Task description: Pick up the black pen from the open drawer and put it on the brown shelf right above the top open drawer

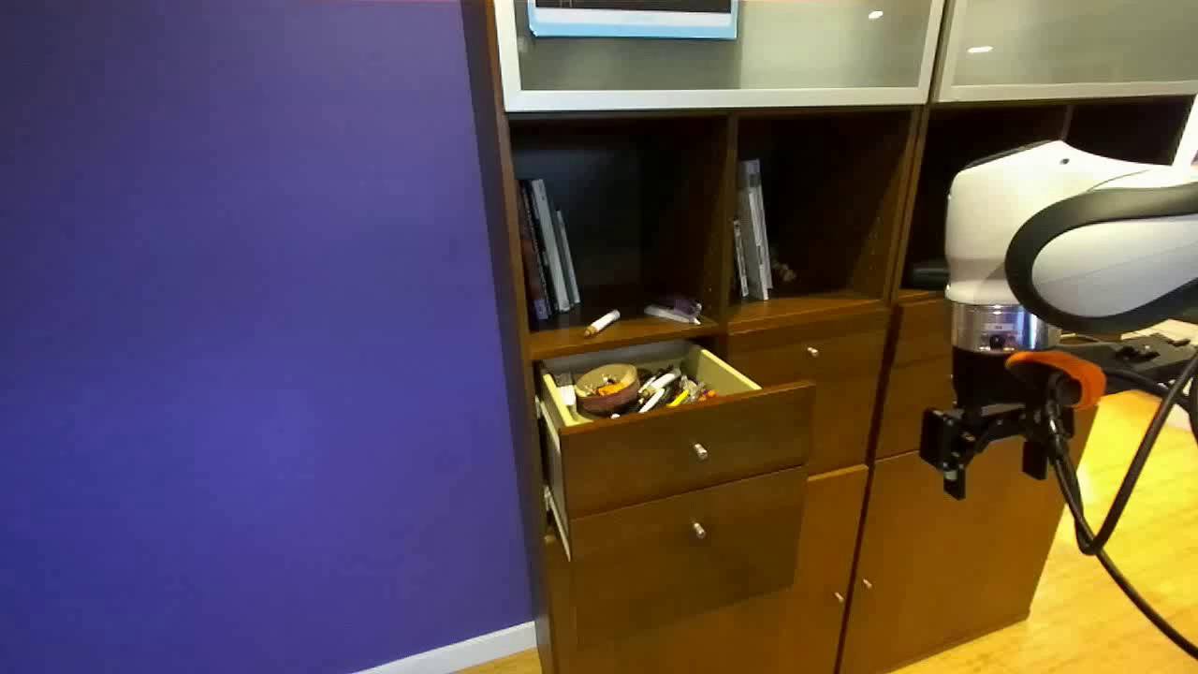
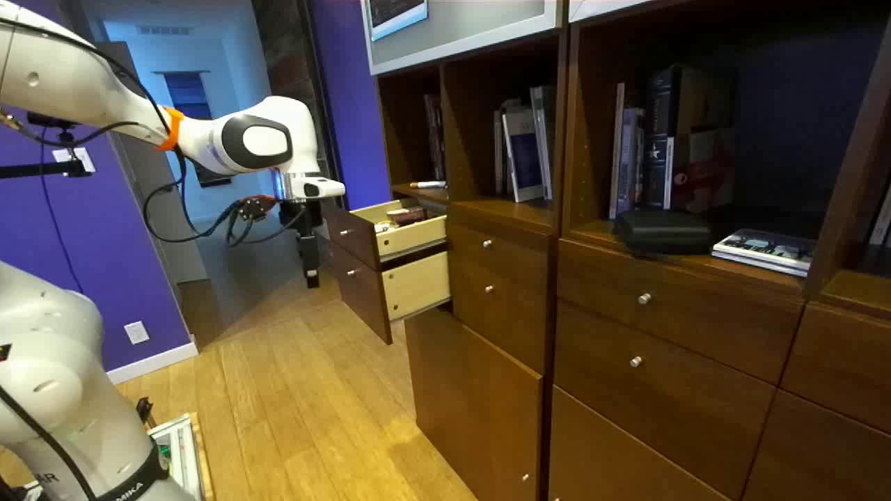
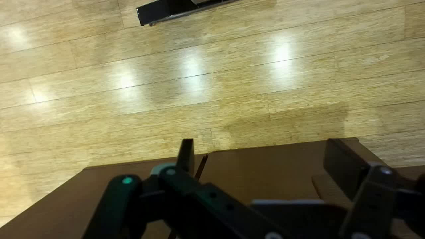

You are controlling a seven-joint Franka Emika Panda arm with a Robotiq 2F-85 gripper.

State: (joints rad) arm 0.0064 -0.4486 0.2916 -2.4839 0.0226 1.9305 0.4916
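Observation:
The open drawer (image 1: 688, 454) is pulled out, and its pale side shows in an exterior view (image 2: 414, 236). Inside it are a round brown bowl (image 1: 608, 401) and a pile of pens (image 1: 660, 386); I cannot single out a black pen among them. The brown shelf (image 1: 646, 331) lies right above, also visible in an exterior view (image 2: 433, 195). On it lie a white marker with a brownish end (image 1: 602, 324) and a small white and purple item (image 1: 676, 312). My gripper (image 1: 994, 479) is open and empty, away from the drawer; its spread fingers show in the wrist view (image 3: 262, 149).
A lower drawer (image 1: 688, 552) is also pulled out. Upright books (image 1: 554, 248) stand in the cubby, with an upright divider (image 1: 730, 225) beside them. A frosted-glass door (image 1: 721, 70) hangs above. A black case (image 2: 661, 232) sits on a neighbouring shelf. Cables hang from the arm.

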